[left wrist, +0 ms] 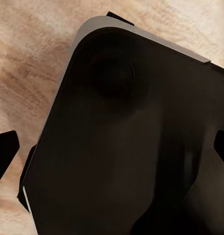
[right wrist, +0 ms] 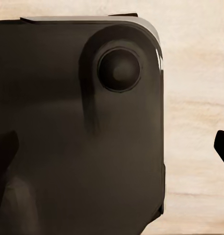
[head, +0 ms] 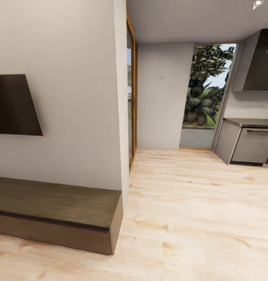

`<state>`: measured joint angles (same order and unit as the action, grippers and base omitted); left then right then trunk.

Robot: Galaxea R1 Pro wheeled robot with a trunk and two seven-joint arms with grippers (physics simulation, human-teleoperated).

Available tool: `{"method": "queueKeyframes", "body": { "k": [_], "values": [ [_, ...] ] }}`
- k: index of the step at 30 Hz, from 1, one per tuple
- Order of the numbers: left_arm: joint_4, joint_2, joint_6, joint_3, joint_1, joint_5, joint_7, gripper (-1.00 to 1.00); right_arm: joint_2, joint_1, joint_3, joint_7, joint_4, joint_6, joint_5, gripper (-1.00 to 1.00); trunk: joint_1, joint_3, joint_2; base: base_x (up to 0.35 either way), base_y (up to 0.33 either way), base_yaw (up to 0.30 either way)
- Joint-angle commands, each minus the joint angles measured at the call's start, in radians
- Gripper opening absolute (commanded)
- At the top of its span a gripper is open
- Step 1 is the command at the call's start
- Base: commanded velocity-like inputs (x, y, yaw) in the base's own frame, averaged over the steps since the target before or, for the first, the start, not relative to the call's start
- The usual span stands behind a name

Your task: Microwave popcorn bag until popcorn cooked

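From the head view, a pale wood-plank floor (head: 196, 218) runs toward a far kitchen, where a grey countertop (head: 249, 121) tops a steel-fronted cabinet (head: 254, 145) beneath a dark glossy wall cabinet. A flat black wall screen (head: 15, 105) hangs over a low brown wooden bench (head: 56, 212). A tall glazed opening (head: 206, 93) shows leafy plants.

Both wrist views look down on the robot's rounded dark glossy base (left wrist: 136, 147), its round knob (right wrist: 119, 69) clear from the right. Dark fingertips (left wrist: 4, 152) (right wrist: 222, 147) sit far apart at the frame edges in each, holding nothing.
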<state>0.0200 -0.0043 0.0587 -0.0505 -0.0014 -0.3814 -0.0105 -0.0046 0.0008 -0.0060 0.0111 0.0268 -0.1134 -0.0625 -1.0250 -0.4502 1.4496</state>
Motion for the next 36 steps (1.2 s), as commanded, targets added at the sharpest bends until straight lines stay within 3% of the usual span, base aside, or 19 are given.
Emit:
{"method": "queueKeyframes", "body": {
  "k": [1,36],
  "values": [
    [0.000,0.000,0.003,-0.005,0.000,-0.001,-0.001,1.00,0.000,-0.001,0.000,0.001,0.002,-0.006,-0.007,1.00,0.000,0.000,0.000,0.000,0.000,-0.296],
    [0.000,-0.003,0.003,-0.002,0.000,0.007,0.000,1.00,0.000,-0.001,0.000,0.001,0.002,-0.006,-0.007,1.00,0.000,0.017,0.000,0.000,0.000,-0.296]
  ]
}}
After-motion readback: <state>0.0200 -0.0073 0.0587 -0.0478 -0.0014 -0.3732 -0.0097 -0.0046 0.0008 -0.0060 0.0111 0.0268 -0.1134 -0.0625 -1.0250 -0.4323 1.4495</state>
